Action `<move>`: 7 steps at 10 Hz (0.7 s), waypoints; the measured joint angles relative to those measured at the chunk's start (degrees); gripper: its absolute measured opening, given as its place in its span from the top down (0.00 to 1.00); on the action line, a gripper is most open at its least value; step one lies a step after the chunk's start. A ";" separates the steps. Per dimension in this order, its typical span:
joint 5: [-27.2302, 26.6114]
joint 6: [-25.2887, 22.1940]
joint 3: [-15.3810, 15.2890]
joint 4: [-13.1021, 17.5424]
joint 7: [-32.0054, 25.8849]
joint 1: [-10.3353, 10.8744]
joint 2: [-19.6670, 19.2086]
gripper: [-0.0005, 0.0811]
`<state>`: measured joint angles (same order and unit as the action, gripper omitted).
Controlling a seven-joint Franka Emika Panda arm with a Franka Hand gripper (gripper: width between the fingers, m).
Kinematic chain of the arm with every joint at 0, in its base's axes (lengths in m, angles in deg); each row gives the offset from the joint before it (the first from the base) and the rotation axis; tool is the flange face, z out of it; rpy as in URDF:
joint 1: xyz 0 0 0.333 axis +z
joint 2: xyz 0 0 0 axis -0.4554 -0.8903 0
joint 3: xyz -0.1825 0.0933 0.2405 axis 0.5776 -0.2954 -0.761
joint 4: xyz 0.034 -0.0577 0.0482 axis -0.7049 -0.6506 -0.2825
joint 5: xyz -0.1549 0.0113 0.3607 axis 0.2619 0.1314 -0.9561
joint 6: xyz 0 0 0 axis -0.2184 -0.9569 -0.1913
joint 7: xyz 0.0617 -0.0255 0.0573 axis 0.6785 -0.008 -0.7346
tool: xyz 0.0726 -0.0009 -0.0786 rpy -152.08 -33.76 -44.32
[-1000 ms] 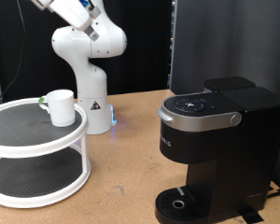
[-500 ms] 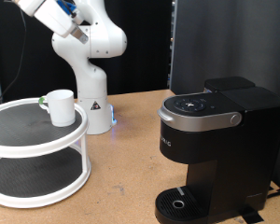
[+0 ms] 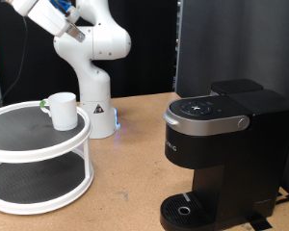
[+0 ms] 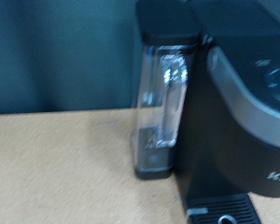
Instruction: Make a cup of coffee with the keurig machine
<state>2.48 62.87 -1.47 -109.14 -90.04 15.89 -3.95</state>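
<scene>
Whether the hand is open or shut cannot be told: the wrist view shows no fingers, and the exterior view shows the metal fingers at the end of the white arm (image 3: 82,43), near that view's top left corner, but not how far apart they are. Nothing shows between any fingers.

Below that corner, the cup (image 3: 62,110) stands upright on the top tier of a round white two-tier stand (image 3: 39,183), handle turned towards the exterior view's left. So it sits beneath the hand, well apart from it.

Further towards the exterior view's right, the keurig machine (image 3: 222,154) stands on the wooden surface (image 3: 125,192), lid closed, its round drip tray (image 3: 186,210) carrying no cup. The wrist view looks at its clear water tank (image 4: 163,103), so the hand faces the brewer across the surface, with the cup untouched.
</scene>
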 joint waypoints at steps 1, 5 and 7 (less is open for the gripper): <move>-1.29 0.15 1.01 -0.21 0.00 -0.41 0.24 0.99; 0.88 0.26 2.28 -0.52 1.61 -5.39 1.82 0.99; 5.61 -2.47 2.41 0.06 0.73 -6.28 1.91 0.99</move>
<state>8.09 60.40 0.94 -109.08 -89.31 9.61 -2.04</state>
